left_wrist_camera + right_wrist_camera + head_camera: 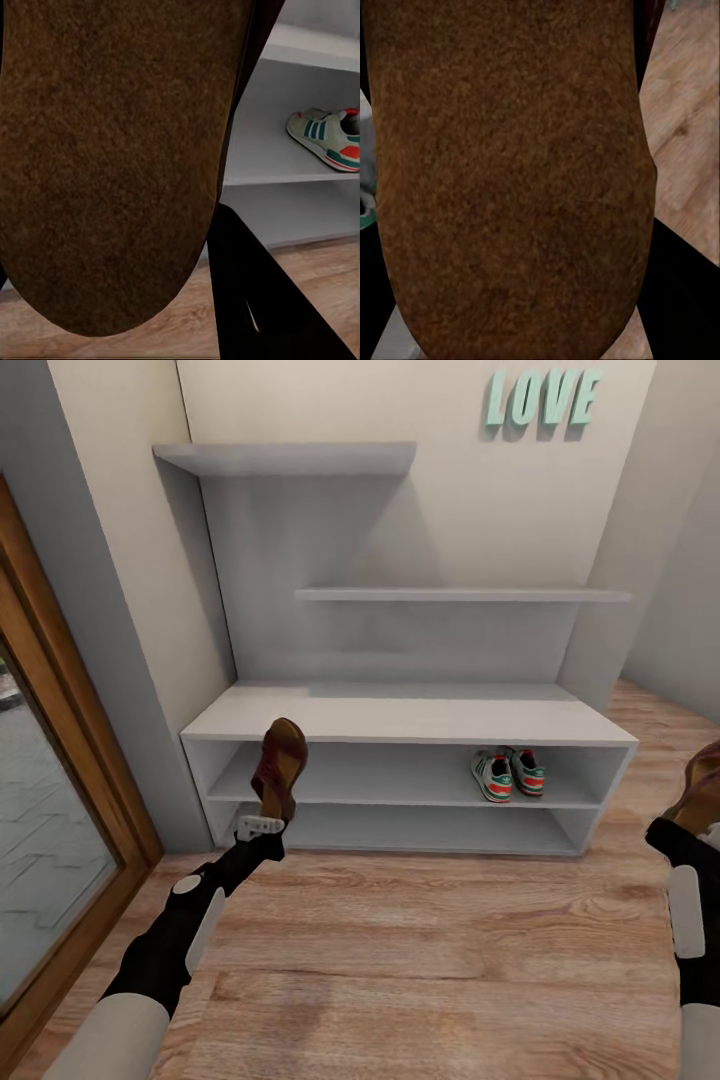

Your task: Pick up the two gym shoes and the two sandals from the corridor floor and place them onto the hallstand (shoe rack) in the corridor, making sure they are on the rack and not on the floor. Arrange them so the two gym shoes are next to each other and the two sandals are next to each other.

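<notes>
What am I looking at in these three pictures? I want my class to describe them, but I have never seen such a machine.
It is a simulated two-armed robot. The wide picture comes from its head, looking down at a pale shoe rack. Two gym shoes sit side by side on its upper low shelf. The left pincer holds a brown sandal upright before the rack. The other two pictures come from wrist cameras; each shows a sandal's sole close up. The right pincer's sandal shows at the head view's edge.

Even, soft indoor light, faint shadows beneath the hallstand (pixel 400 715) shelves, slightly blurred low-resolution renders.
</notes>
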